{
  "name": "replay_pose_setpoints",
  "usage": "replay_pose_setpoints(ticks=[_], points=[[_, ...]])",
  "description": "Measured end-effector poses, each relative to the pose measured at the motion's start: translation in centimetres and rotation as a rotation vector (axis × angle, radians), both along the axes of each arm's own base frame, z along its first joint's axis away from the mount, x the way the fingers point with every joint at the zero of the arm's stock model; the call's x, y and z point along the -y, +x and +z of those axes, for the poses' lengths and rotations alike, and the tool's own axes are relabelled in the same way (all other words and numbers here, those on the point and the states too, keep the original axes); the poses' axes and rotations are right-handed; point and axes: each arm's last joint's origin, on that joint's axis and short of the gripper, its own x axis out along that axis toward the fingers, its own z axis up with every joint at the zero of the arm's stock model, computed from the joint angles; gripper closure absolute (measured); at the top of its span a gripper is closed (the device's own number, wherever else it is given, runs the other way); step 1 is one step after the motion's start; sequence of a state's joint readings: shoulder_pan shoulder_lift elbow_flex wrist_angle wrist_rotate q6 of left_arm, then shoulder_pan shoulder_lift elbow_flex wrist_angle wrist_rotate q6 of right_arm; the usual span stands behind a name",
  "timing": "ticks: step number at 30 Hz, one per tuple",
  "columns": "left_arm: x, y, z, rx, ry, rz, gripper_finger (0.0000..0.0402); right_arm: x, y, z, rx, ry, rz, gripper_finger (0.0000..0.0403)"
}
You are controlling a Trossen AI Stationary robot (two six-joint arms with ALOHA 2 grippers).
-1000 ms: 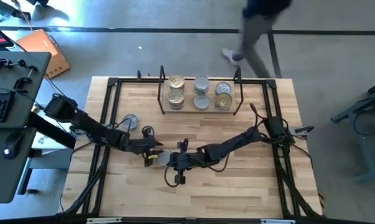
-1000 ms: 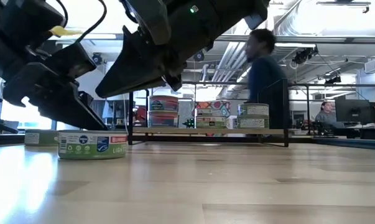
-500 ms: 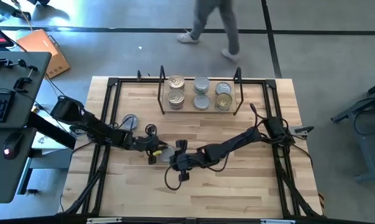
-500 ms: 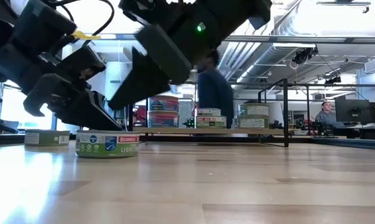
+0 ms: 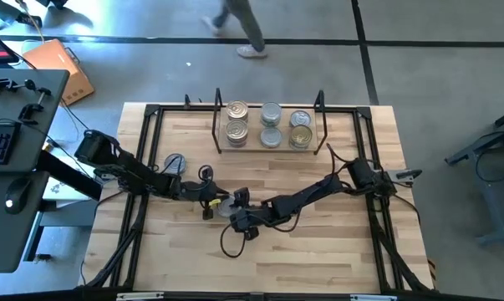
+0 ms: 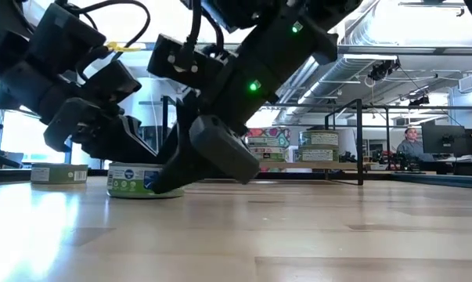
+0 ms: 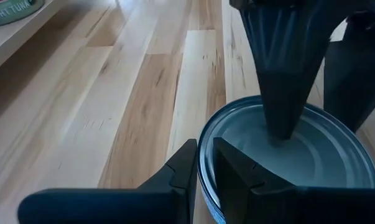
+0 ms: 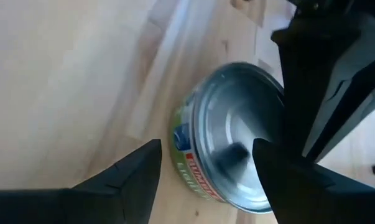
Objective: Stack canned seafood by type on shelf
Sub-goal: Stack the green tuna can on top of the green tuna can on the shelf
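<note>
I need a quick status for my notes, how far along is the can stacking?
Done: more than six cans already sit on the shelf. In hand: both grippers meet at the green-label can mid-table; the right gripper stands part open over it, the left gripper pinches its rim. Left: that can and the spare can near the left arm.

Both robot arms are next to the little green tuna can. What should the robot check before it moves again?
1. Green can flat on the table: ok.
2. Right gripper open wide enough for the can: not ok, one finger is beside it, the other over its lid.
3. Left gripper out of the way: not ok, its nearly shut fingers sit at the can's rim.
4. Right gripper holding the can: not ok, not closed on it.
5. Room on the shelf: cannot tell; six cans show from above.
6. Spare can clear of both arms: ok.
</note>
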State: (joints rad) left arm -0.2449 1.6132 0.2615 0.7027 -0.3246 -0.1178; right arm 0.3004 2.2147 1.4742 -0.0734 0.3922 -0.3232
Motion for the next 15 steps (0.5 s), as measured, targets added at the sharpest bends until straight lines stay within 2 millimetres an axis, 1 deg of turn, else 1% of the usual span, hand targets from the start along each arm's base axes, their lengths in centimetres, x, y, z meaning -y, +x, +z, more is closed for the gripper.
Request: replay_pose_setpoints(ticks=[10,15], points=[[-0.03,0.08,-0.21,0.001,0.011,-0.023,0.0362,-0.07,-0.03,0.07,-0.001,-0.066,0.02,0.0155],[-0.49,-0.23,-0.38,0.004,-0.011,-0.017,0.0363,-0.14,-0.07,0.1,0.008,-0.084,-0.005,0.0154]])
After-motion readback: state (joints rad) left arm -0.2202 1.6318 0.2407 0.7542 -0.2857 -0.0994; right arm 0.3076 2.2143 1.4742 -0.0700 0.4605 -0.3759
